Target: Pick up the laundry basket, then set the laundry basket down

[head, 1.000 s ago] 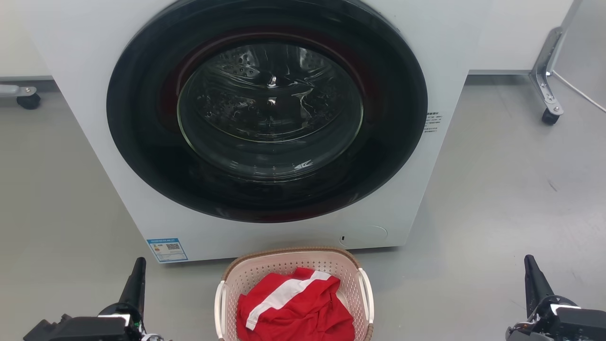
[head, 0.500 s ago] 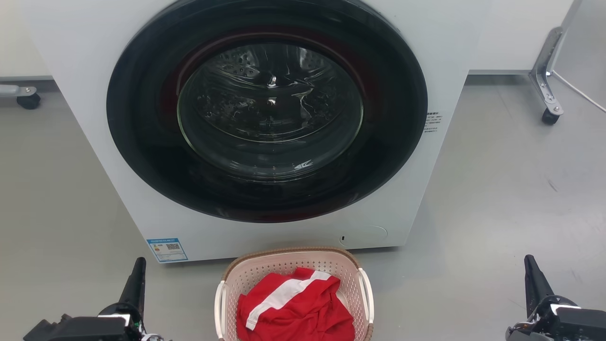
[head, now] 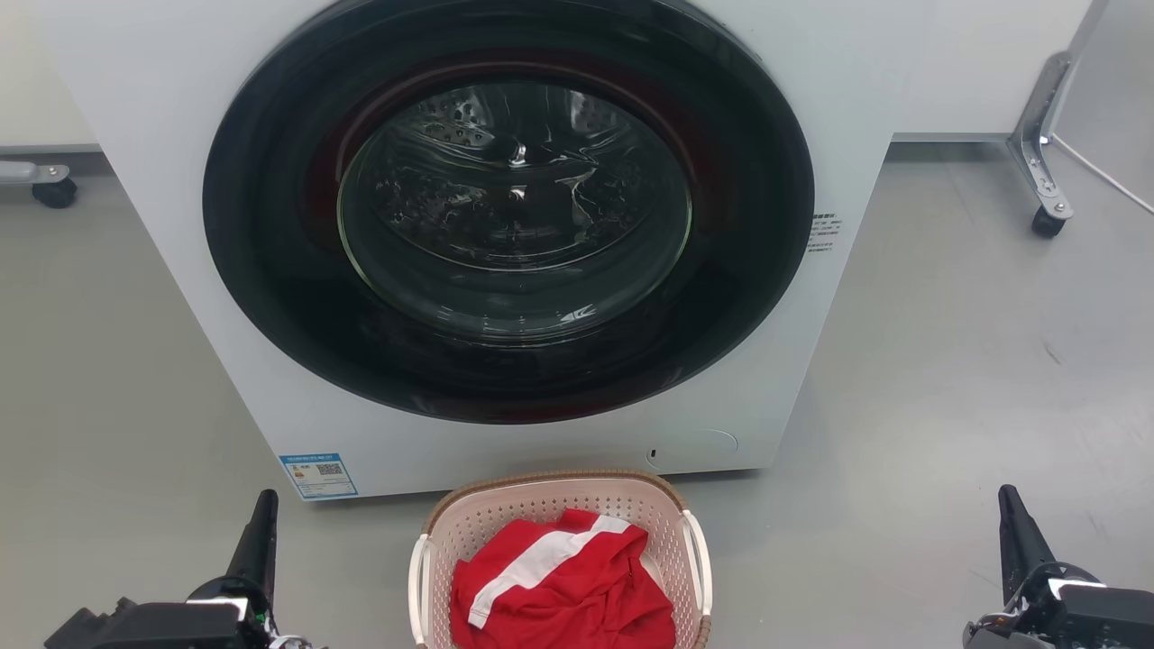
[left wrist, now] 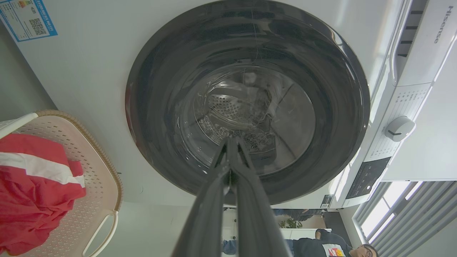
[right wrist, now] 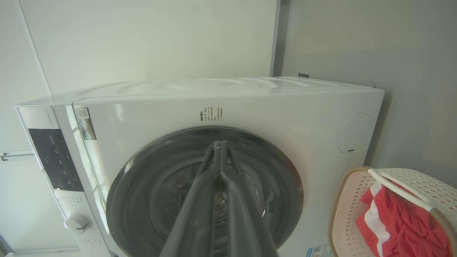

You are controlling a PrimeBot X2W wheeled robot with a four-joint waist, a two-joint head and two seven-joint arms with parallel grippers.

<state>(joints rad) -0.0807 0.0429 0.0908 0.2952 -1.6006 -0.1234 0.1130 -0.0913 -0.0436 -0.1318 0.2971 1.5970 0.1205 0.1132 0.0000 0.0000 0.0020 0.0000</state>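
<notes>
The laundry basket (head: 550, 507), pale pink and perforated with a brown woven rim and white side handles, stands on the floor just before the washing machine (head: 162, 225). A red garment with a white stripe (head: 563, 586) lies in it. My left gripper (head: 261, 514) is shut, low at the left, well apart from the basket. At the lower right my right gripper (head: 1010, 509) is also shut, far from the basket. The left wrist view has the basket (left wrist: 100, 171) at its left edge beside the shut gripper (left wrist: 230, 142). In the right wrist view the basket (right wrist: 342, 214) sits at the lower right, the gripper (right wrist: 218, 144) shut.
The washing machine's round dark door (head: 270, 270) is closed. Grey floor (head: 947, 406) spreads on both sides. A wheeled metal leg (head: 1046, 216) stands at the far right and a caster (head: 54, 191) at the far left. A person (left wrist: 332, 246) shows low in the left wrist view.
</notes>
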